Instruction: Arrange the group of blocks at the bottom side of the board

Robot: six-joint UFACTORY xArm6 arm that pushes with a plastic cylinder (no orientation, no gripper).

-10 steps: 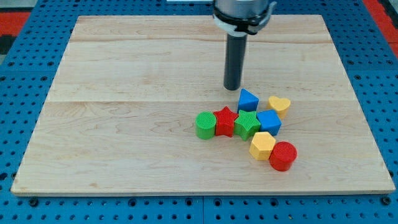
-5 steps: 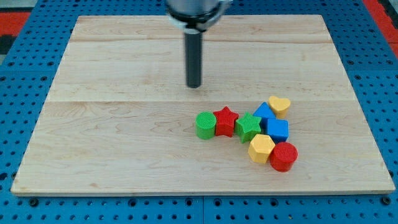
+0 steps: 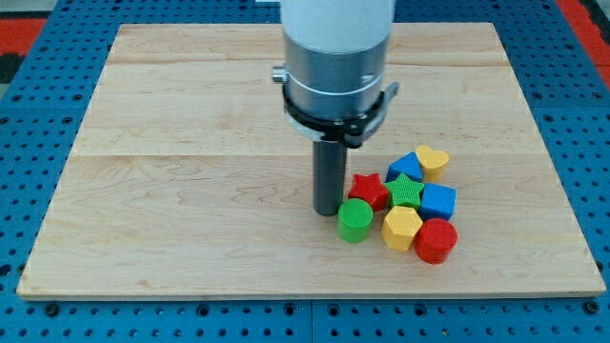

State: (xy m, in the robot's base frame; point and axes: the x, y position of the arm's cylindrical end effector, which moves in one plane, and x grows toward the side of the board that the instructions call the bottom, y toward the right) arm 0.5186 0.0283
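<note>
My tip (image 3: 328,211) rests on the wooden board (image 3: 191,191), just left of the red star (image 3: 370,191) and up-left of the green cylinder (image 3: 355,220), close to both. The blocks form one tight cluster at the view's lower right: green star (image 3: 406,191), blue triangular block (image 3: 407,166), yellow heart (image 3: 433,160), blue cube (image 3: 438,201), yellow hexagon (image 3: 401,227) and red cylinder (image 3: 436,239). The arm's wide grey body (image 3: 335,57) hangs above the rod.
The board lies on a blue pegboard surface (image 3: 38,143). A red area (image 3: 19,29) shows at the view's top left corner and another at the top right.
My tip moved from the board's middle to the cluster's left side. The green cylinder, red star and green star shifted right and down, packing tighter against the other blocks.
</note>
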